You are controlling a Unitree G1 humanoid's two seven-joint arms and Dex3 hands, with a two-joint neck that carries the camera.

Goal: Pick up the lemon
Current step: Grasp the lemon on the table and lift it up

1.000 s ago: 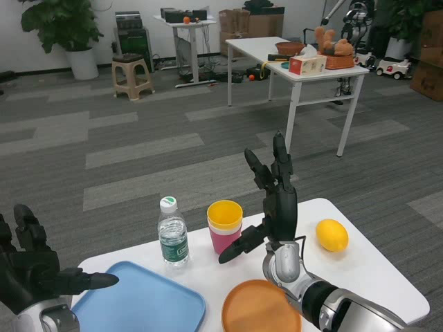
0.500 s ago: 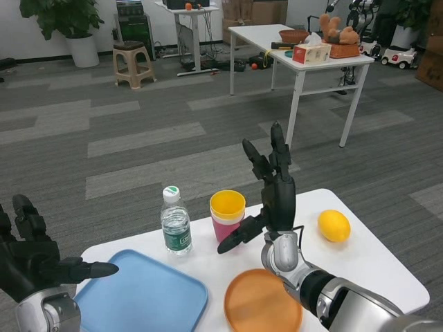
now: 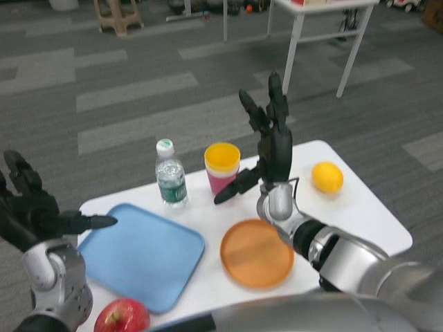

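Near left: left hand point(image 3: 31, 211) raised off table point(image 3: 360, 214) edge, fingers spread, holding nothing; I leave it parked. Mid table: right hand point(image 3: 266, 149) upright, fingers fanned apart, empty, forearm rising from near right. Far right: lemon point(image 3: 327, 177) lies alone on table, apart from right hand. My plan: swing right hand rightward over lemon, tip palm down, wrap fingers around lemon, lift straight up.

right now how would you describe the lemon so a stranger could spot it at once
On the white table, look to the far right side, beyond the raised right hand. The lemon lies there alone: small, oval and plain yellow, unlike the taller yellow cup stacked in a pink one.
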